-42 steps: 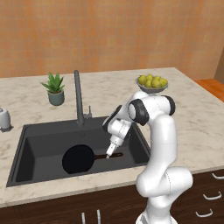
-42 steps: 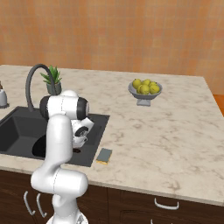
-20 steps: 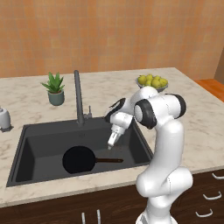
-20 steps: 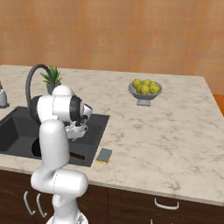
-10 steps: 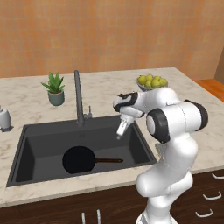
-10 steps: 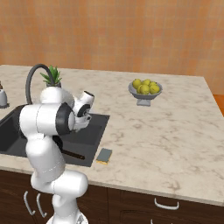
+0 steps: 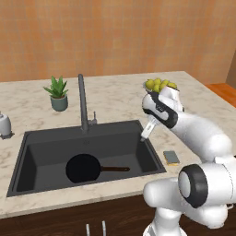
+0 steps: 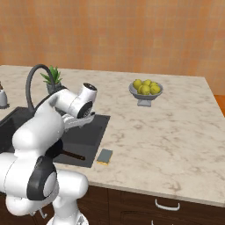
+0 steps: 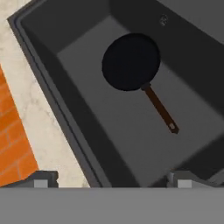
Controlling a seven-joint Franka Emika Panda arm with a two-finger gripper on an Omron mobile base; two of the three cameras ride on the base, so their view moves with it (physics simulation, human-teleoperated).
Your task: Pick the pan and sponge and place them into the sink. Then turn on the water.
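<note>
The black pan (image 7: pixel 83 168) lies flat on the floor of the dark sink (image 7: pixel 44 150), its thin handle pointing right. In the hand view the pan (image 9: pixel 131 61) sits well below, inside the sink (image 9: pixel 83 131). My gripper (image 7: pixel 144 134) hangs above the sink's right rim, open and empty, its fingertips (image 9: pixel 42 180) spread wide. The sponge (image 7: pixel 171 157) rests on the counter just right of the basin; in the right base view the sponge (image 8: pixel 105 156) lies beside the sink (image 8: pixel 90 136), below my gripper (image 8: pixel 74 123). No water runs from the gooseneck faucet (image 7: pixel 83 102).
A potted plant (image 7: pixel 58 93) and a white soap dispenser (image 7: pixel 4 124) stand on the counter behind and left of the sink. A bowl of yellow fruit (image 8: pixel 146 90) sits at the back right. The counter's front edge runs close in front of the sponge.
My gripper has risen from beside the pan's handle in the basin and swung up and right to the sink's right rim. The pan stays on the sink floor.
</note>
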